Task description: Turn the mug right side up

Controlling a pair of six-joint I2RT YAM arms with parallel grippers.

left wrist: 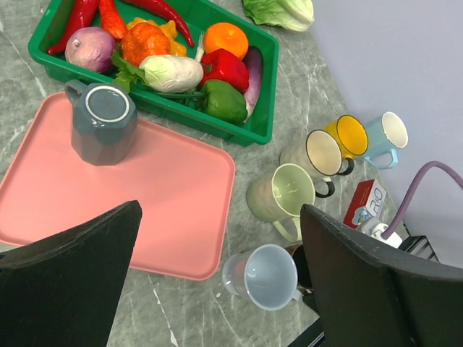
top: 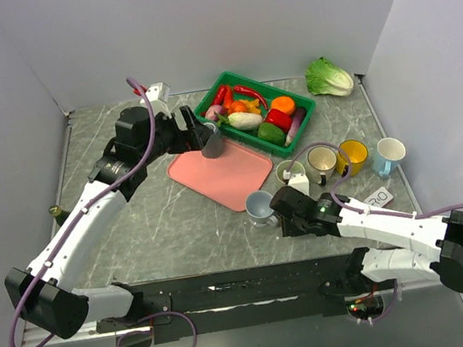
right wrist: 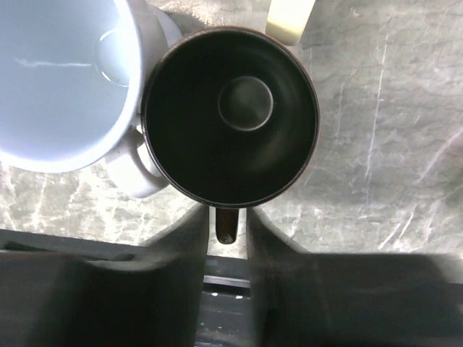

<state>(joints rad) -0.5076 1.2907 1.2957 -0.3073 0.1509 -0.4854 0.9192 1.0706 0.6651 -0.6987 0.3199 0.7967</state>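
Observation:
A grey mug (left wrist: 101, 123) stands upside down, base up, at the far corner of the pink tray (left wrist: 173, 195); in the top view the grey mug (top: 213, 146) sits just right of my left gripper (top: 200, 130). That gripper (left wrist: 221, 210) hangs wide open above the tray, holding nothing. A dark brown mug (right wrist: 231, 116) stands upright on the table, rim up. Its handle (right wrist: 226, 225) lies between the fingers of my right gripper (right wrist: 226, 210), with a thin gap on each side. In the top view the right gripper (top: 281, 209) hides most of it.
A pale blue mug (top: 259, 207) touches the dark mug's left side. Behind them stand a green mug (top: 290, 171), a cream mug (top: 322, 161), a yellow mug (top: 352, 155) and a light blue mug (top: 390, 151). A green crate (top: 227, 77) holds vegetables. A cabbage (top: 328, 78) lies back right.

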